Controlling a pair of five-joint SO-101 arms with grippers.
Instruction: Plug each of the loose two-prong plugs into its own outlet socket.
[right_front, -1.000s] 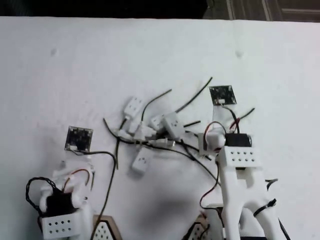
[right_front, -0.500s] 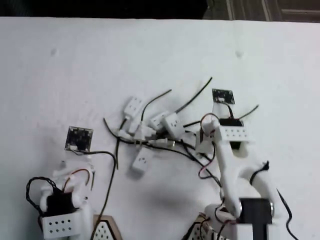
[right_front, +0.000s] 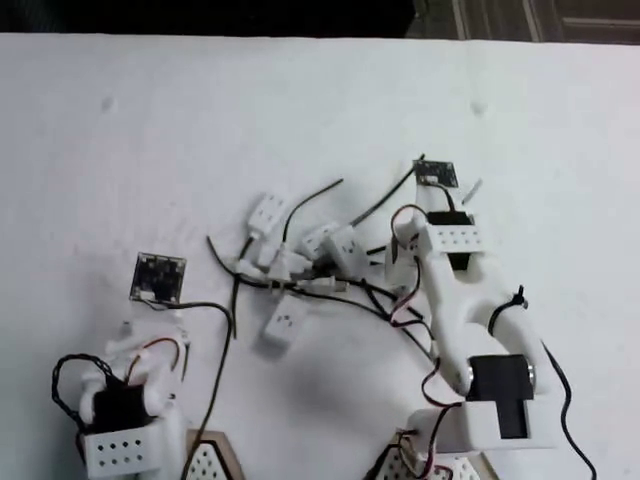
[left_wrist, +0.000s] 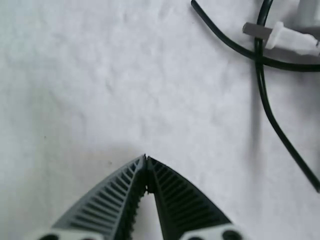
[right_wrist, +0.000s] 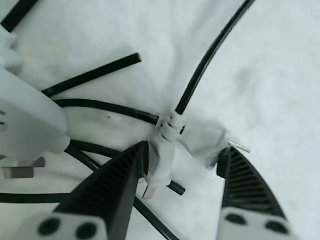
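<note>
Over the last second the right arm has been stretching away from its base across the table (right_front: 300, 100), bringing the right gripper (right_wrist: 184, 147) down over the tangle. The left gripper (left_wrist: 146, 167) has not been moving; its jaws are sitting pressed together and holding nothing. The right gripper's jaws are standing wide apart and gripping nothing yet, but they are now straddling a white two-prong plug (right_wrist: 164, 150). To my eye that means the approach is nearly finished and the grasp is coming next. The plug is lying inside the gap, close against one finger and well off the other. Its long axis is running roughly along the fingers: prongs pointing back toward the gripper's base, black cable (right_wrist: 210, 55) leading out past the fingertips. A white outlet socket (right_wrist: 25, 120) is waiting just outside the nearer finger.
</note>
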